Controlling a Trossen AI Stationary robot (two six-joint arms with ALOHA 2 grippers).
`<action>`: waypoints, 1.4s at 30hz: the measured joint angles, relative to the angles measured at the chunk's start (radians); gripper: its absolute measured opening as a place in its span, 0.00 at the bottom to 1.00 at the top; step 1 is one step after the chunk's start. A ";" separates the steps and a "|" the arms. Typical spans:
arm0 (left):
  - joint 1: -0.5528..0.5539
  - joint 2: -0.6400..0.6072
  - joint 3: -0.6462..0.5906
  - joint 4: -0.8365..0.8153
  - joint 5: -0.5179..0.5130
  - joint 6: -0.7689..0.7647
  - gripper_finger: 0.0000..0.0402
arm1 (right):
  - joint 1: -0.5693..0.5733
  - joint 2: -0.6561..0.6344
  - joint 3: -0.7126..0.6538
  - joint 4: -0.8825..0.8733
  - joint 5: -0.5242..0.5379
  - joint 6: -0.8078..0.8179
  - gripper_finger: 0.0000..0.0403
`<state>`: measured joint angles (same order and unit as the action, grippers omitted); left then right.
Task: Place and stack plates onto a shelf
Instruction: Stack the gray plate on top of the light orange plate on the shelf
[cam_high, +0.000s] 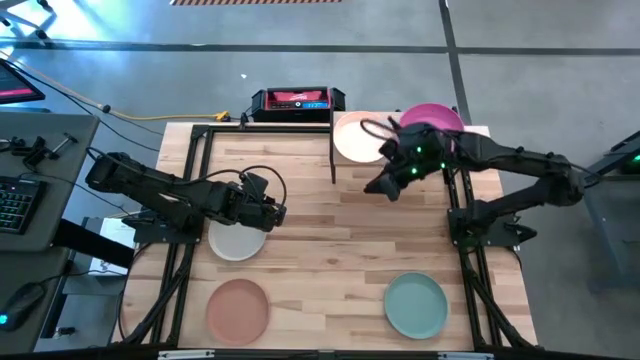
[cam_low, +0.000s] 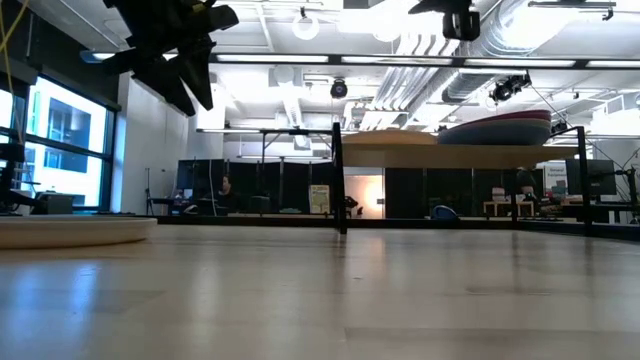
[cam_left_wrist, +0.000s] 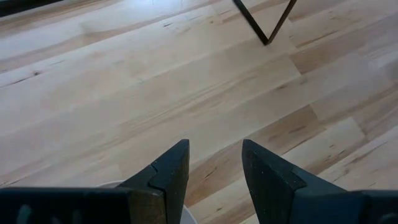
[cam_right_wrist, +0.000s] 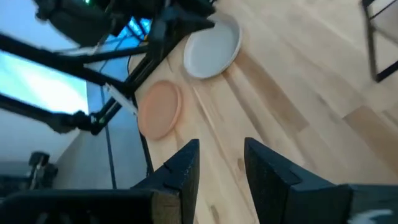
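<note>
A: Your shelf (cam_high: 470, 135) carries the cream plate (cam_high: 355, 137) and the magenta plate (cam_high: 432, 116) stack (layers under magenta hard to separate). Grey-beige plate (cam_high: 236, 243), peach plate (cam_high: 238, 307), teal plate (cam_high: 416, 305) sit on the table (cam_high: 340, 240).

B: Grippers?

A: Left gripper (cam_left_wrist: 214, 163) hovers over grey-beige's rim, fingers spread, empty. Right gripper (cam_right_wrist: 221, 163) just off the shelf, fingers apart, empty.

B: Risk?

A: You come down shallow, the plate likely skates. Watch the right arm near the shelf post.

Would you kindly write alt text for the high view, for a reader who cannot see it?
Seen from above, the left gripper hovers open over a grey-beige plate on the table, while the right gripper hangs open beside the shelf holding a peach plate and a magenta plate. A terracotta plate and teal plate wait.
</note>
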<state>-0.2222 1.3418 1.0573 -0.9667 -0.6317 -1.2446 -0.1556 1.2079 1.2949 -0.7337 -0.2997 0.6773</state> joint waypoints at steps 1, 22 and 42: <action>0.000 0.000 0.000 0.000 -0.001 0.000 0.34 | 0.024 0.000 0.000 -0.002 0.017 0.000 0.27; 0.017 0.000 0.000 0.002 0.177 0.021 0.34 | 0.389 0.000 0.000 -0.123 0.397 0.086 0.27; -0.185 0.148 0.000 -0.021 0.412 -0.185 0.34 | 0.406 0.021 0.000 -0.124 0.453 0.109 0.27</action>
<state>-0.4068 1.4897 1.0569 -0.9879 -0.2198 -1.4298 0.2508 1.2289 1.2945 -0.8574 0.1532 0.7866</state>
